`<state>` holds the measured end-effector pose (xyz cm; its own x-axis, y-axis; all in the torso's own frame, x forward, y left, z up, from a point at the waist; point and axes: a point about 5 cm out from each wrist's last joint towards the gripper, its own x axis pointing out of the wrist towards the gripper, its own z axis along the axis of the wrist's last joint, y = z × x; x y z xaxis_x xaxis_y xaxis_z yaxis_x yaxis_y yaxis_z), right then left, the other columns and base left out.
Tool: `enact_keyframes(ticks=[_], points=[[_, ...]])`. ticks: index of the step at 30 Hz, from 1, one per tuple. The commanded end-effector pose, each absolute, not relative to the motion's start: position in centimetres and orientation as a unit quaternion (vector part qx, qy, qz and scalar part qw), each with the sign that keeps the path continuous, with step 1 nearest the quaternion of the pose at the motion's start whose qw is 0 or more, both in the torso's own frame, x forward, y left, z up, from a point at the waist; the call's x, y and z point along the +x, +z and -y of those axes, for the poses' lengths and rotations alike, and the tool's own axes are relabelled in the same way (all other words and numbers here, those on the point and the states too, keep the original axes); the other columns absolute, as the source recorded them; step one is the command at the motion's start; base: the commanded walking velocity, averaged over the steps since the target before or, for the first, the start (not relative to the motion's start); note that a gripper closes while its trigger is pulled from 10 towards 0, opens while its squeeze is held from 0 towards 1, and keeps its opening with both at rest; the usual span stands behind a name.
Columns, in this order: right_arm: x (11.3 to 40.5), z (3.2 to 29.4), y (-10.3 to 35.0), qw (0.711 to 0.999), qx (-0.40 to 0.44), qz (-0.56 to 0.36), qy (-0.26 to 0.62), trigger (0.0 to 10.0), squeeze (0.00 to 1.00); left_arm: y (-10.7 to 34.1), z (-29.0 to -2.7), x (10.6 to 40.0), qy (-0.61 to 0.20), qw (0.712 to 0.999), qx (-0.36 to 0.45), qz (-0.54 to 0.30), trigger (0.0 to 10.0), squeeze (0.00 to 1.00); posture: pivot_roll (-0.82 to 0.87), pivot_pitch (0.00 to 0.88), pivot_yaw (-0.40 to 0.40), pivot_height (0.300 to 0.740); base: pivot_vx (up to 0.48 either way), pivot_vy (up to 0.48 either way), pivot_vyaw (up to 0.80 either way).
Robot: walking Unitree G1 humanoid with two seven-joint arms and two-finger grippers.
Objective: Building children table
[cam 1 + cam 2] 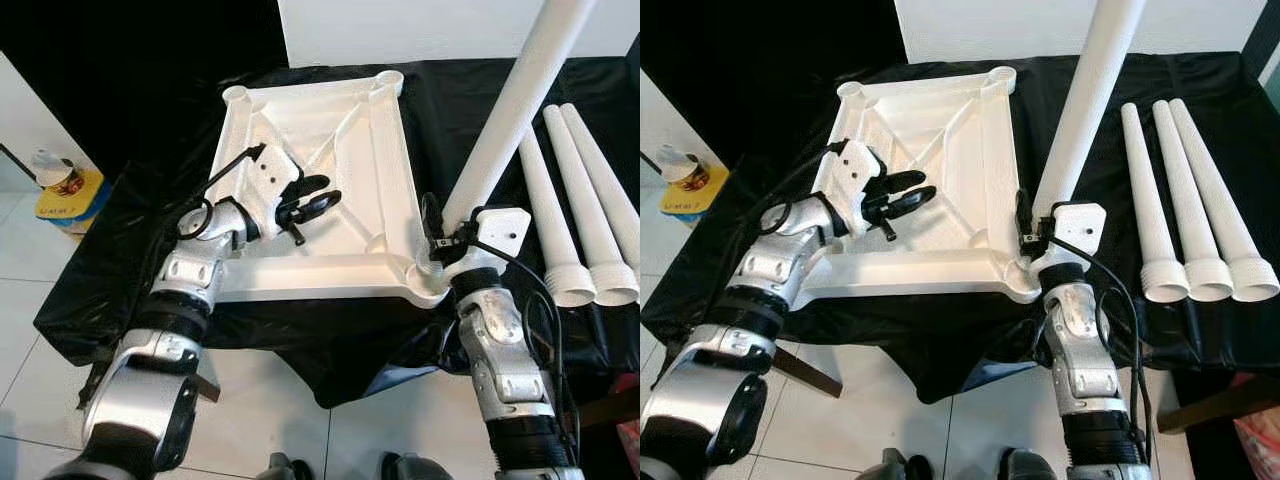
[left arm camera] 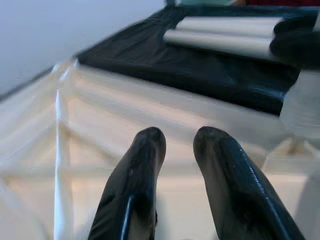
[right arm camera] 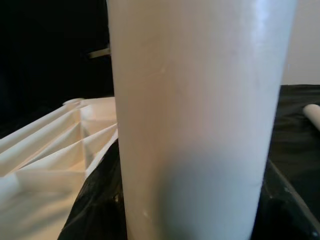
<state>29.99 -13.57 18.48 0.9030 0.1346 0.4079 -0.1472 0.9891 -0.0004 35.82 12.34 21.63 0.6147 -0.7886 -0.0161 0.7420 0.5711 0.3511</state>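
A white tabletop (image 1: 385, 150) lies upside down on a black-draped table, its ribbed underside facing up. My right gripper (image 1: 445, 228) is shut on the lower end of a long white table leg (image 1: 510, 110), which stands tilted at the tabletop's near right corner socket (image 1: 425, 275). Seen from the right wrist, the leg (image 3: 195, 110) is very close. My left gripper (image 1: 318, 200) hovers over the middle of the underside, open by a narrow gap with nothing between its fingers (image 2: 137, 175).
Three more white legs (image 1: 590, 200) lie side by side on the black cloth (image 1: 330, 340) at the right. A yellow-labelled container (image 1: 62, 185) sits on the floor at the left. White tiled floor lies in front of the table.
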Motion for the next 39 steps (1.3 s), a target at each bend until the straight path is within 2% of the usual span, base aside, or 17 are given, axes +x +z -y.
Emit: enact_keyframes(ticks=[1,7,10,15,26,33,39], points=[[30.0,12.7,17.5,0.978,0.024,0.186,0.094,10.0,0.00,20.9,-14.3,36.3,-0.332,0.929,0.158,0.048,10.0,0.00,-0.06,0.112,0.061,0.740,0.000,0.000,0.00],[30.4,12.1,17.5,0.976,0.023,0.184,0.114,10.0,0.00,19.7,-16.7,35.8,-0.259,0.959,0.111,0.015,10.0,0.00,-0.04,0.103,0.039,0.740,0.000,0.000,0.00],[30.7,12.2,17.8,0.975,0.019,0.189,0.115,10.0,0.00,20.4,-17.3,35.2,-0.210,0.975,0.055,0.050,10.0,0.00,-0.04,0.100,0.029,0.740,0.000,0.000,0.00],[30.9,13.0,18.0,0.976,0.007,0.195,0.094,10.0,0.00,21.5,-16.6,34.3,-0.183,0.978,-0.012,0.099,10.0,0.00,-0.04,0.095,0.021,0.740,0.000,0.000,0.00],[30.9,14.0,17.6,0.980,-0.003,0.188,0.064,10.0,0.00,21.0,-15.5,33.7,-0.169,0.979,-0.044,0.104,10.0,0.00,-0.05,0.089,0.026,0.740,0.000,0.000,0.00],[30.9,14.7,17.7,0.982,-0.010,0.184,0.045,10.0,0.00,21.5,-14.4,33.5,-0.146,0.981,-0.032,0.121,10.0,0.00,-0.07,0.096,0.028,0.740,0.000,0.000,0.00],[31.0,15.2,18.2,0.981,-0.018,0.191,0.037,10.0,0.00,21.5,-13.8,33.3,-0.165,0.977,-0.011,0.133,10.0,0.00,-0.08,0.102,0.026,0.740,0.000,0.000,0.00]])
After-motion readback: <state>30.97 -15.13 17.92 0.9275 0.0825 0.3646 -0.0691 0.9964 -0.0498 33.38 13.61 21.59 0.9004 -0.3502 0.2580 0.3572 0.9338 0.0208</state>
